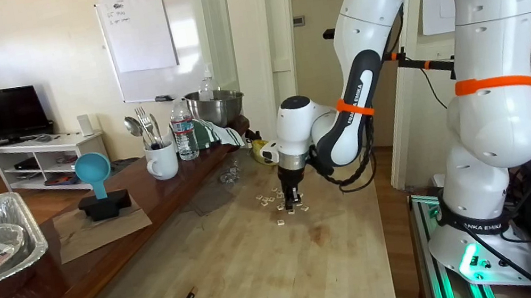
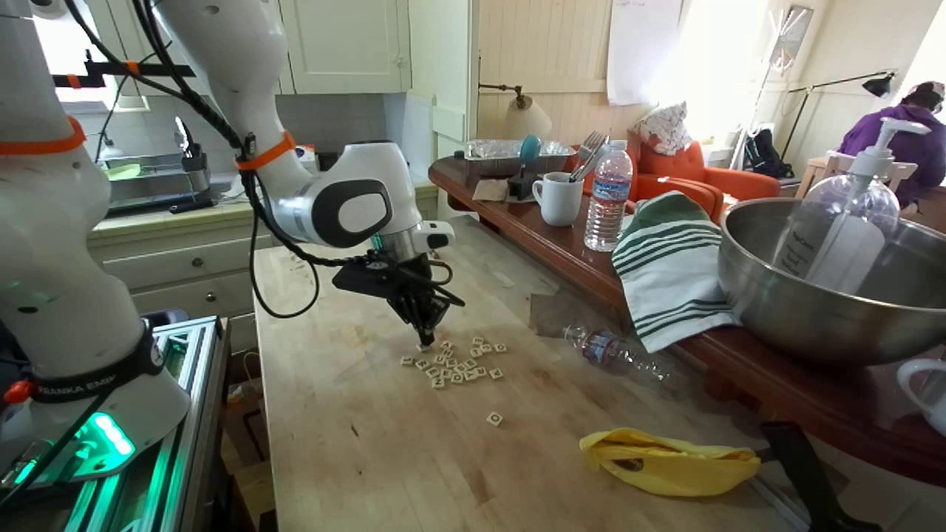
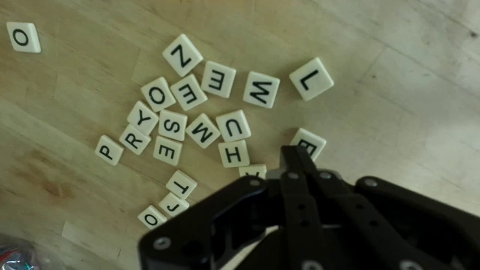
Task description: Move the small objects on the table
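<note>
The claw (image 2: 426,339) is pressed together, at the edge of the letter tiles (image 2: 451,363) on the counter (image 2: 384,451). Perhaps it's touching one.

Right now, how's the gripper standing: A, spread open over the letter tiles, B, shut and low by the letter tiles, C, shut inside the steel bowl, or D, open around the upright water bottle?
B: in the wrist view the gripper has its two black fingers pressed together, and both exterior views show it down low by the letter tiles.
</note>
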`<state>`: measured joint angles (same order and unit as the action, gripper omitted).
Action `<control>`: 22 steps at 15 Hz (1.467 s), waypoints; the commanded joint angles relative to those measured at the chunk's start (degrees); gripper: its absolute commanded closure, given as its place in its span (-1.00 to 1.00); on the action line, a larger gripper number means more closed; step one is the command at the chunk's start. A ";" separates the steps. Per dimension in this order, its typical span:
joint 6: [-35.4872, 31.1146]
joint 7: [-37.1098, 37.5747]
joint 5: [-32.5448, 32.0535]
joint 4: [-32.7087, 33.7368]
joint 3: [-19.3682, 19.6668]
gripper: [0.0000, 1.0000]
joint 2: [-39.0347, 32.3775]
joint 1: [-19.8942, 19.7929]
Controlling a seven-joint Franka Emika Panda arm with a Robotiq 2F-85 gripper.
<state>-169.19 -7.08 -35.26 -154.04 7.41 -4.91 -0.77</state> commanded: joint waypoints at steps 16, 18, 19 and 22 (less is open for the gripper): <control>2.80 2.67 32.55 1.50 -6.47 1.00 -3.34 -1.20; 5.44 3.59 37.17 2.73 -6.96 1.00 -3.42 -1.30; 6.56 3.86 39.32 3.17 -7.20 1.00 -3.44 -1.35; 9.31 7.51 40.46 4.33 -6.02 1.00 -3.70 -1.08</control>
<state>-162.94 -3.09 3.05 -151.27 1.46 -6.32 -1.50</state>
